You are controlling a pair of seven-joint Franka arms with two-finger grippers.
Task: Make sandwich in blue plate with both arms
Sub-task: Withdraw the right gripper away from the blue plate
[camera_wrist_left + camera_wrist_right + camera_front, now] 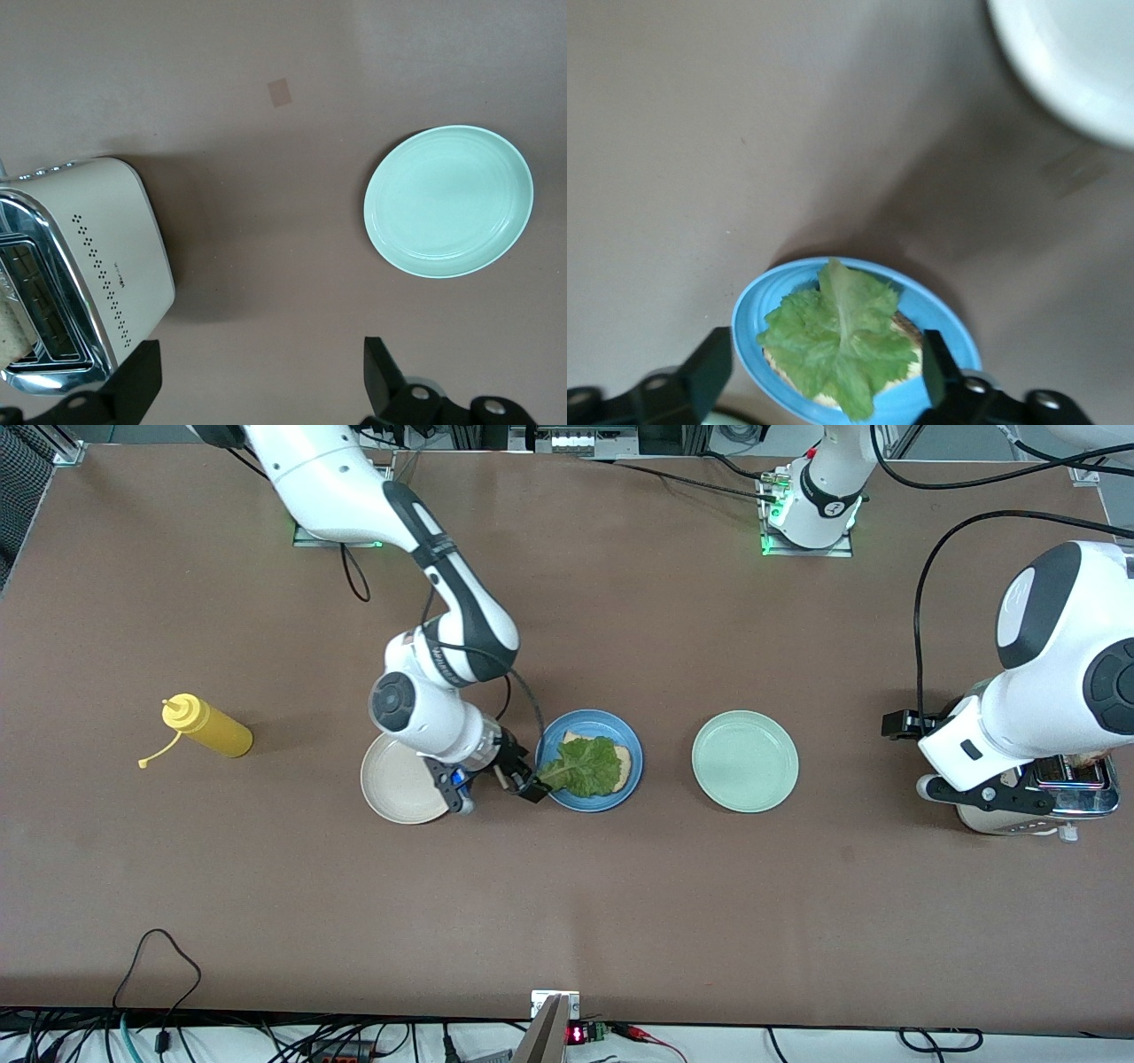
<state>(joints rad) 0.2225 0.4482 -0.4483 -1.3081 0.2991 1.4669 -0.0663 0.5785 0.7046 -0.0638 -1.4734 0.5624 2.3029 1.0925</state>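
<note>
Front view: the blue plate (631,737) sits near the table centre, carrying one bread slice (624,761) with a lettuce leaf (585,766) laid over it; most of the slice is hidden under the leaf, and only its edges at 12 and 3 o'clock show. No second slice is on it. The right gripper (493,784) hangs low at the plate's 9 o'clock rim, fingers spread wide and holding nothing; one fingertip lies just beside the leaf stem, and whether it touches cannot be told. A cream-white plate (399,784) lies at 9 o'clock of the blue plate, partly covered by the right arm's wrist. A mint-green plate (745,761) lies at 3 o'clock of the blue plate, and a yellow squeeze bottle (209,727) lies on its side toward the right arm's end of the table. The left arm waits over a toaster (1076,793), which it largely hides; the left gripper is partly visible here. Left wrist view: the left gripper (261,381) is wide open and empty, only its fingertips in frame. The toaster (106,266) is cut off at the frame edge, with bread (13,323) barely visible in a slot. The mint-green plate (449,202) lies well apart from the toaster. Right wrist view: the right gripper (827,376) straddles the blue plate (757,305) with fingers wide; the lettuce leaf (837,341) covers the bread slice (908,332). The cream-white plate (1072,62) is cut off at the corner.
</note>
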